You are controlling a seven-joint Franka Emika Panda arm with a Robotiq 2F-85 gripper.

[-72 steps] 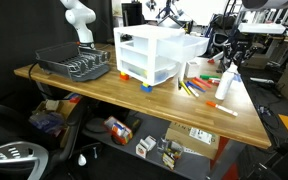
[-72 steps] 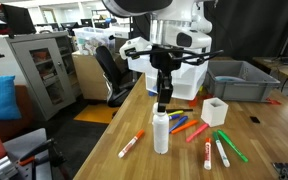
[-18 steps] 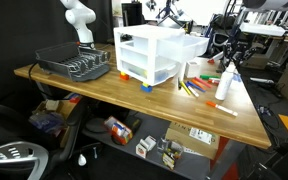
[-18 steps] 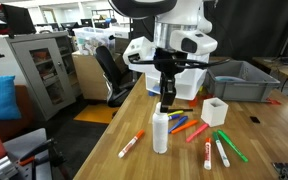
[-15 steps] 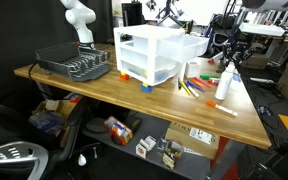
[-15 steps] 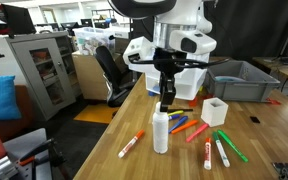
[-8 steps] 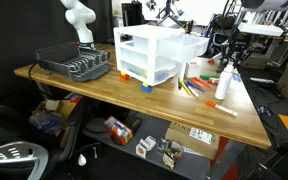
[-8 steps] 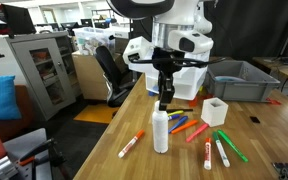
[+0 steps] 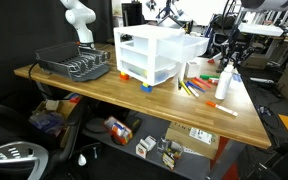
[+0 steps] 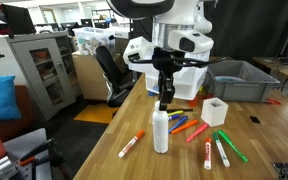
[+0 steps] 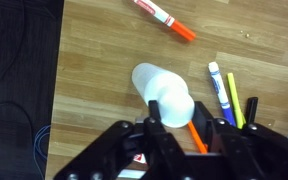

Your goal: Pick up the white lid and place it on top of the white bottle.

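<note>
The white bottle (image 10: pixel 161 135) stands upright near the table's front edge, also seen in an exterior view as the white bottle (image 9: pixel 222 87). My gripper (image 10: pixel 164 101) hangs directly over its top, pointing down. In the wrist view my gripper (image 11: pixel 176 122) is shut on the white lid (image 11: pixel 174 104), a rounded white cap between the two black fingers (image 11: pixel 152 128). Just beyond the lid, the bottle (image 11: pixel 147 79) shows below it, partly covered by the lid. Whether lid and bottle top touch cannot be told.
Coloured markers (image 10: pixel 198 128) lie beside the bottle, with an orange-capped marker (image 10: pixel 131 145) in front of it. A small white box (image 10: pixel 214 110), a grey bin (image 10: pixel 239 80), the white drawer unit (image 9: pixel 149 55) and a dish rack (image 9: pixel 74 66) share the wooden table (image 9: pixel 114 95).
</note>
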